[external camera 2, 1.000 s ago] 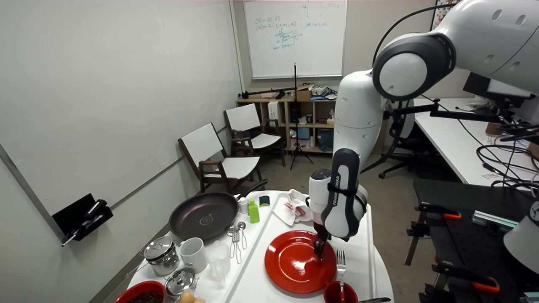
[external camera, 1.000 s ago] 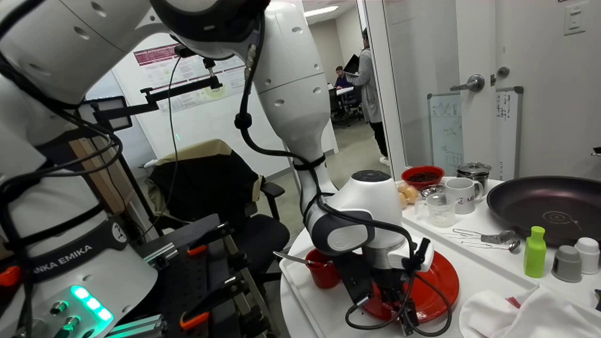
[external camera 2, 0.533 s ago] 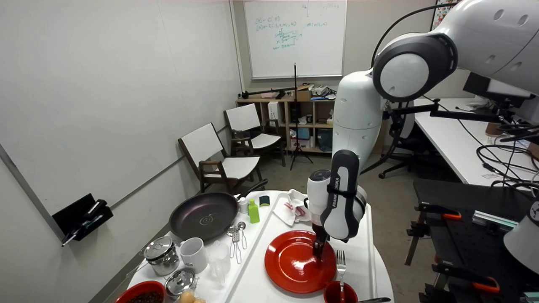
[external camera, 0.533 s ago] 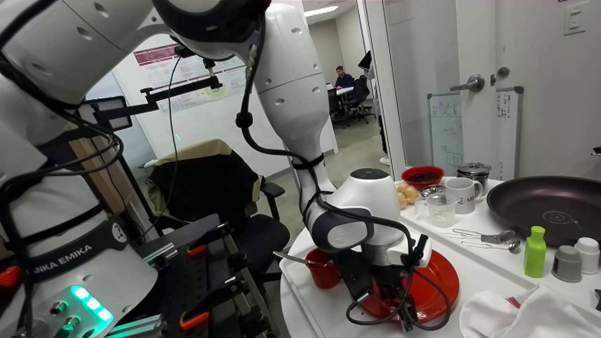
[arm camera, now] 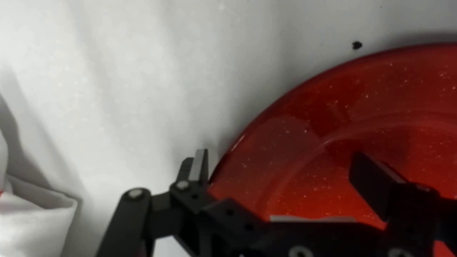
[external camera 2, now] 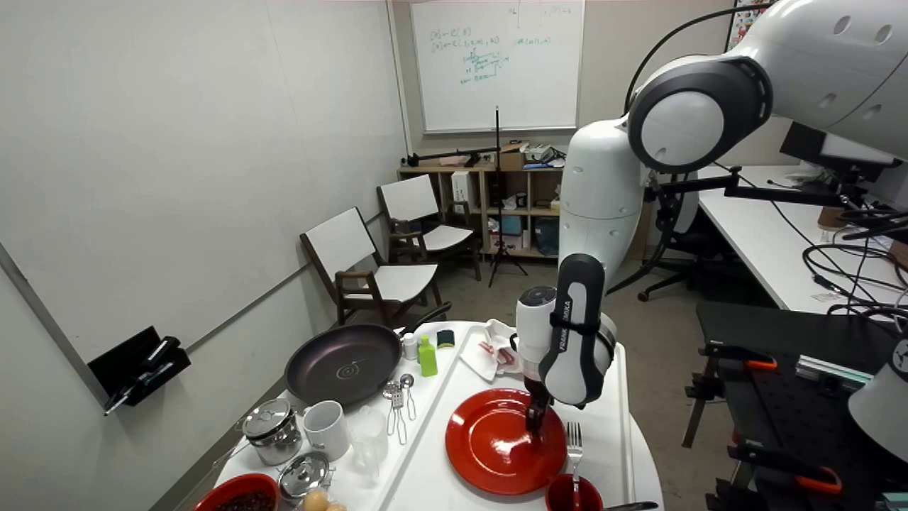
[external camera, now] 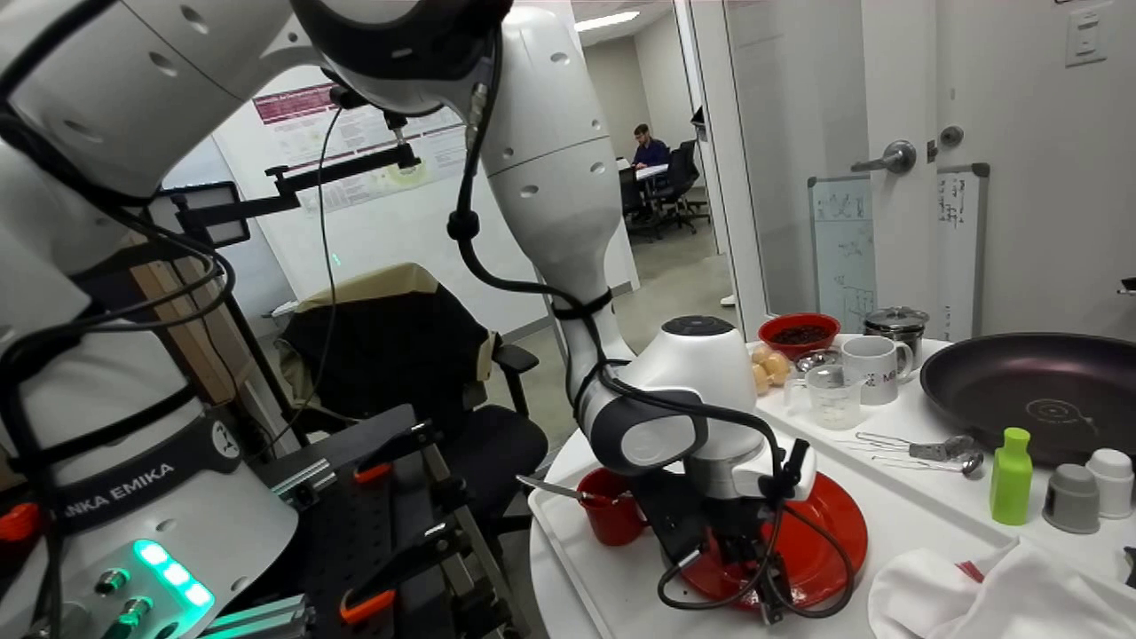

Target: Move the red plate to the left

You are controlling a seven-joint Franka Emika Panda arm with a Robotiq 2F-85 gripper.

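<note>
The red plate point(external camera 2: 489, 454) lies flat on a white tray point(external camera 2: 425, 465); it also shows in an exterior view point(external camera: 834, 532), partly behind the gripper. My gripper point(external camera 2: 534, 417) points down at the plate's edge. In the wrist view the gripper point(arm camera: 280, 160) is open, its two fingers wide apart. The left finger point(arm camera: 200, 166) is just outside the plate's rim, over the tray. The right finger point(arm camera: 373, 185) is over the inside of the plate point(arm camera: 310, 178). The rim lies between the fingers. I cannot tell if either finger touches the plate.
A red mug point(external camera: 612, 519) with a fork and knife stands close beside the plate. A white cloth point(external camera 2: 496, 351) lies on the plate's other side. Beyond the tray's edge are a frying pan point(external camera 2: 344, 365), a green bottle point(external camera 2: 427, 357), utensils point(external camera 2: 399, 408) and a white mug point(external camera 2: 326, 429).
My gripper has shifted slightly, a little up in an exterior view and a little left in an exterior view. The plate has not moved. A person in the background has walked out of sight.
</note>
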